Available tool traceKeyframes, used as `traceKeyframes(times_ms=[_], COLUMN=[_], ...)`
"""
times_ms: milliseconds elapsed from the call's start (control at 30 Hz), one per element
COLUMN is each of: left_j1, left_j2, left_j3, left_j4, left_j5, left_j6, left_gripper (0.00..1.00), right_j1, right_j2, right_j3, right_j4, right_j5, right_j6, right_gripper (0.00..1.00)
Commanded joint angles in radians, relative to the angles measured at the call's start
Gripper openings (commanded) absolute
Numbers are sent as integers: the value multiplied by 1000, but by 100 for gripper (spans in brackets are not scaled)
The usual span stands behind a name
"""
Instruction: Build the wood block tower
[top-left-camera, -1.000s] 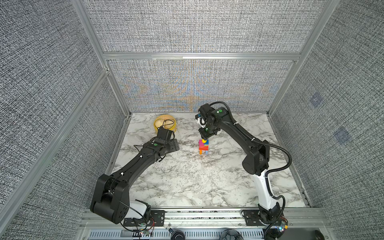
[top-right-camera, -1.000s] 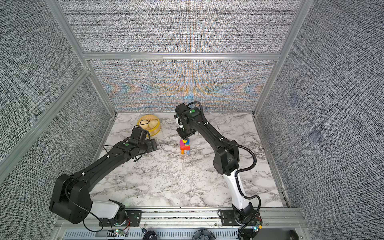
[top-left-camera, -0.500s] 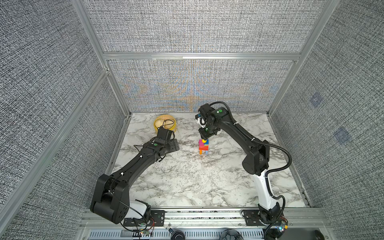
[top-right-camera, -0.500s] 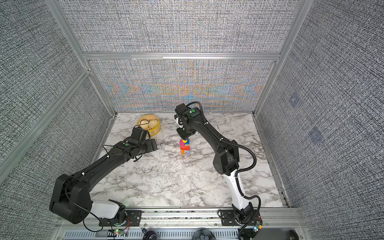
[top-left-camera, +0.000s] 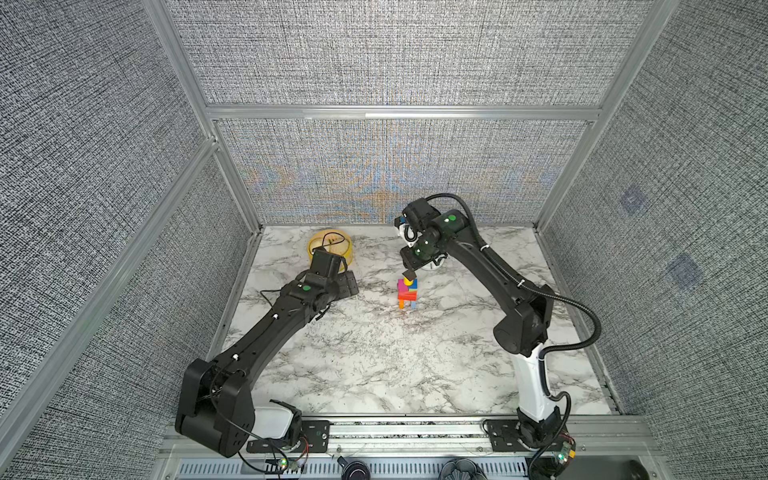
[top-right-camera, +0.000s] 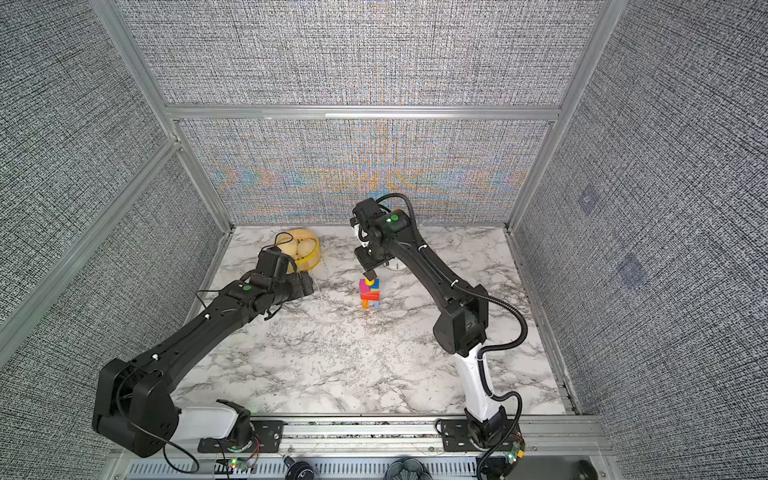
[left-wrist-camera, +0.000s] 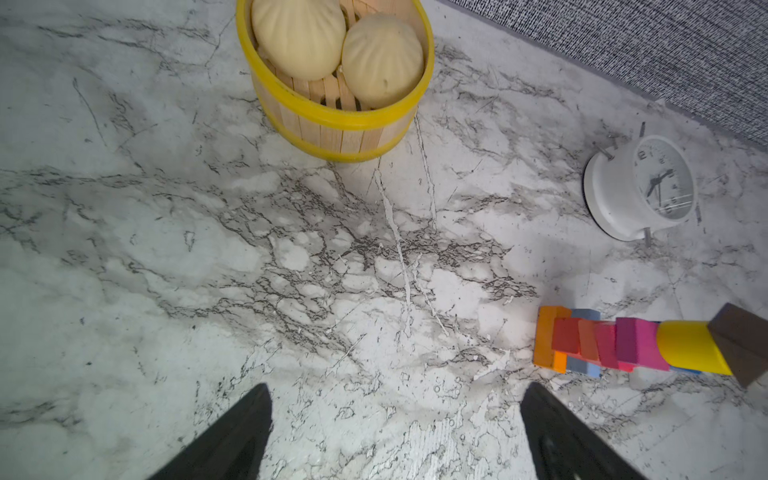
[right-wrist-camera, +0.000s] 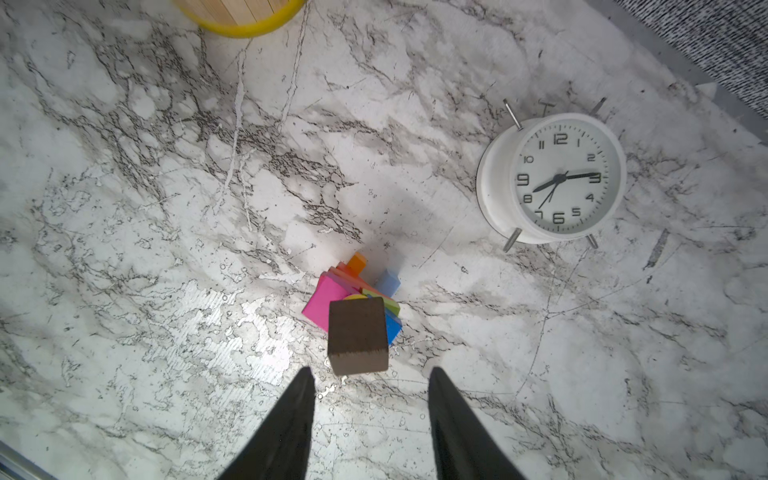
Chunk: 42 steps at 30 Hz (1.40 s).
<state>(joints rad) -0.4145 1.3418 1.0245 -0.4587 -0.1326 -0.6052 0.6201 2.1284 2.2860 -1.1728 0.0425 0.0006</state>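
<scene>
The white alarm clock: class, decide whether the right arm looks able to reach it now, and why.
Probably yes. The right gripper hangs open over the brown cap of the tower; the clock stands apart on the marble nearby, nothing between. Only the tower needs avoiding.

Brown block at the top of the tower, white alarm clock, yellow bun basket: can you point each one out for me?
brown block (right-wrist-camera: 357, 328): right wrist view, on its dark upper face.
white alarm clock (right-wrist-camera: 559, 178): right wrist view, at the centre of the dial.
yellow steamer basket (left-wrist-camera: 328, 135): left wrist view, on its slatted wooden wall.
</scene>
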Motion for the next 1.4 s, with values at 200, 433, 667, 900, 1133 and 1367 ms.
traceKeyframes(times_ms=[200, 433, 667, 900, 1133, 1367], left_j1=[3, 2, 2, 2, 3, 2], left_j2=[-149, -224, -294, -450, -621, -645], left_j3=[15, 78, 142, -41, -255, -384], left_j4=[-39, -138, -221, -61, 97, 199], left_j5=[-64, -164, -234, -310, -323, -470], left_j6=[-10, 32, 52, 51, 19, 61], left_gripper=[98, 99, 99, 99, 99, 99], right_j1=[1, -3, -31, -66, -68, -68], right_j2=[-206, -511, -820, -1035, -1193, -1296], right_j3=[-203, -579, -1009, -1331, -1649, -1976], right_j4=[181, 496, 783, 927, 1169, 1620], right_j5=[20, 67, 176, 328, 538, 606], right_j6=[9, 27, 46, 111, 38, -128], right_gripper=[55, 56, 77, 99, 99, 99])
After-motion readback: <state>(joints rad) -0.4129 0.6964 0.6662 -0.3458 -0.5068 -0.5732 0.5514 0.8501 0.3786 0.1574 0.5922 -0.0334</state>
